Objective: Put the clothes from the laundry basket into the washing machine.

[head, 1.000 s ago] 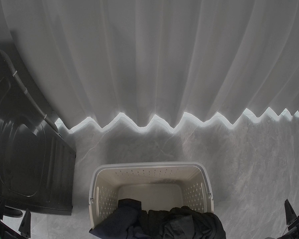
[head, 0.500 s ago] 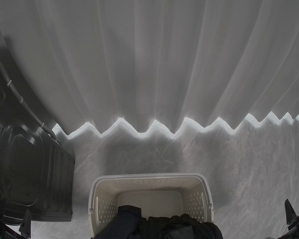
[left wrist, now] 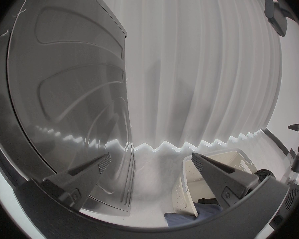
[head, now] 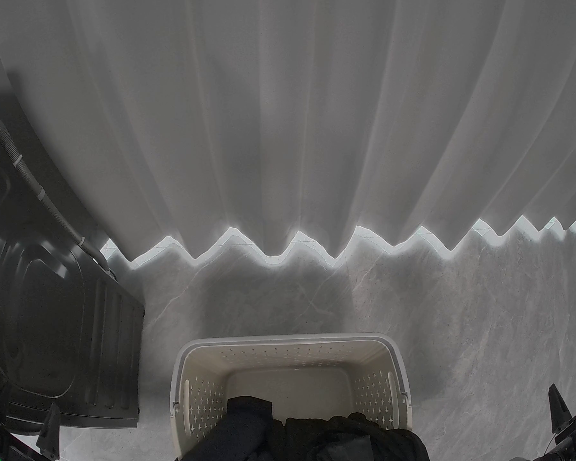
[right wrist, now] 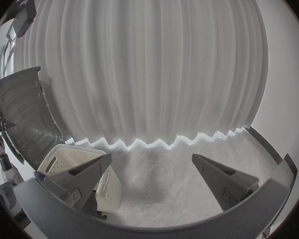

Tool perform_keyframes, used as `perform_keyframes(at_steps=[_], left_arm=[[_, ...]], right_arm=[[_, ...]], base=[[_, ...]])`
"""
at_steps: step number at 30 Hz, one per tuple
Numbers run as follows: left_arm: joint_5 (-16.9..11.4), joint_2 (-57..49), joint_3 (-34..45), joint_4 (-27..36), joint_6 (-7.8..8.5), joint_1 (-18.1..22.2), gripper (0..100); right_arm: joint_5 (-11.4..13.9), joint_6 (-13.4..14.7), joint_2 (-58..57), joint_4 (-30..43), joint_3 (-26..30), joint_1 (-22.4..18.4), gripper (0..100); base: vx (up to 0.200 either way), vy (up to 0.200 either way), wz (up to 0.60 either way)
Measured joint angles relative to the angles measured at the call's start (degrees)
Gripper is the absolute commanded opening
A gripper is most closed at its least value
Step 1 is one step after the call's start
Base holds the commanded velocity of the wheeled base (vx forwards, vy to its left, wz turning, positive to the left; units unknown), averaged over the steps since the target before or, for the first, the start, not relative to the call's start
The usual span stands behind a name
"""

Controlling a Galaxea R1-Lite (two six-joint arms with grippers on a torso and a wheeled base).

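Note:
A white laundry basket (head: 288,347) stands on the floor in the head view's lower middle, with dark clothes (head: 313,436) heaped at its near end. The dark washing machine (head: 45,328) stands to the basket's left, showing me a ribbed panel. My left gripper (head: 25,411) hangs low beside the machine, open and holding nothing. In the left wrist view this gripper (left wrist: 150,157) frames the machine's panel (left wrist: 66,83) and the basket (left wrist: 189,180), where a bluish cloth (left wrist: 186,218) shows. My right gripper (head: 569,382) is right of the basket, open and holding nothing; in its own view the gripper (right wrist: 151,158) faces the curtain, with the basket (right wrist: 69,158) off to one side.
A white pleated curtain (head: 301,110) hangs down to the floor behind the basket. Grey marble floor (head: 493,315) lies open to the basket's right and beyond it. A corrugated hose (head: 38,193) runs along the machine's back edge.
The whole head picture slid downward a second ago, so the camera moved; since half a second ago it has held still. Basket, clothes and both grippers keep their places.

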Motion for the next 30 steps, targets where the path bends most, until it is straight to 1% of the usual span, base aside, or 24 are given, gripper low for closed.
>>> perform_keyframes(at_steps=[5,30], left_arm=[[0.0,0.0,0.0,0.0,-0.02,0.0,100],[-0.2,0.0,0.0,0.0,-0.18,0.1,100]], right_arm=[[0.0,0.0,0.0,0.0,0.0,0.0,100],[0.0,0.0,0.0,0.0,0.0,0.1,100]], base=[[0.0,0.0,0.0],[-0.2,0.0,0.0]])
